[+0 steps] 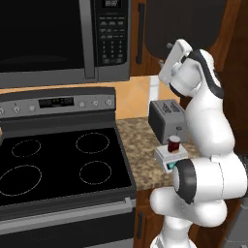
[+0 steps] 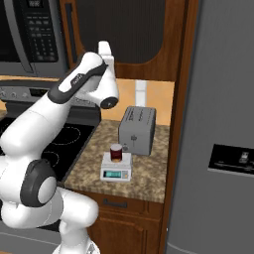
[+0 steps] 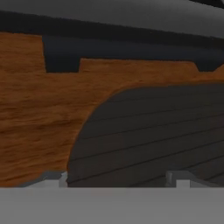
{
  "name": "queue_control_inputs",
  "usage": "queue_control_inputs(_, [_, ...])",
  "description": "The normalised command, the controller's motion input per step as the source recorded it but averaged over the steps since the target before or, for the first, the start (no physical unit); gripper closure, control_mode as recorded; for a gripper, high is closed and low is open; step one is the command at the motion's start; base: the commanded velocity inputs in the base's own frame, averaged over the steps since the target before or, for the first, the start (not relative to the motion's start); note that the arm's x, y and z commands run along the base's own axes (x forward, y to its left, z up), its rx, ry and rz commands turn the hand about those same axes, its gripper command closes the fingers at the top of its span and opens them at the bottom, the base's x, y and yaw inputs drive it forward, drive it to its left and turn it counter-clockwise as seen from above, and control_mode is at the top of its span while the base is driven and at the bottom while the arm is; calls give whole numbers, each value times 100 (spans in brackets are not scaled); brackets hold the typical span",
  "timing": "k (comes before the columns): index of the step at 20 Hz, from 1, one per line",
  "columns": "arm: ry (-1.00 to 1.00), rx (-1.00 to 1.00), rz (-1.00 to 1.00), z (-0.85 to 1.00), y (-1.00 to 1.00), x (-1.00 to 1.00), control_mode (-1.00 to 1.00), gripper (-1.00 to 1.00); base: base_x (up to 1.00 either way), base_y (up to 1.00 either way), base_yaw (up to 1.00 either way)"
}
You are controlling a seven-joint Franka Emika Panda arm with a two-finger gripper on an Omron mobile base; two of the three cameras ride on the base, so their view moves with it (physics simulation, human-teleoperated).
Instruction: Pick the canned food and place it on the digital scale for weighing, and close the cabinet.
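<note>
The canned food (image 1: pixel 174 143) (image 2: pixel 116 152), a short dark-red can, stands upright on the white digital scale (image 1: pixel 167 160) (image 2: pixel 115 172) on the speckled counter. My gripper (image 1: pixel 170 48) (image 2: pixel 104 45) (image 3: pixel 116 179) is raised well above them, right up against the brown cabinet door (image 1: pixel 186 24) (image 2: pixel 134 30) (image 3: pixel 39 113) with its dark rounded panel (image 3: pixel 153 131). In the hand view the two fingertips (image 3: pixel 52 178) stand apart with nothing between them, pointing at the door face. The black bar handle (image 1: pixel 140 34) (image 2: pixel 72 30) is to the left of the hand. I cannot tell whether the fingers touch the door.
A grey toaster (image 1: pixel 167 118) (image 2: pixel 137 130) stands just behind the scale. The black microwave (image 1: pixel 48 38) (image 2: pixel 30 34) hangs left of the cabinet over the stove (image 1: pixel 58 164). A grey fridge (image 2: pixel 223 124) walls off the counter's right side.
</note>
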Motion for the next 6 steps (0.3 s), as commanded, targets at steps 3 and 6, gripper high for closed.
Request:
queue_control_inputs(3, [0, 0, 0, -5, 0, 73, -100, -100, 0, 0, 0])
queue_control_inputs(6, [0, 0, 0, -33, 0, 70, -100, -100, 0, 0, 0])
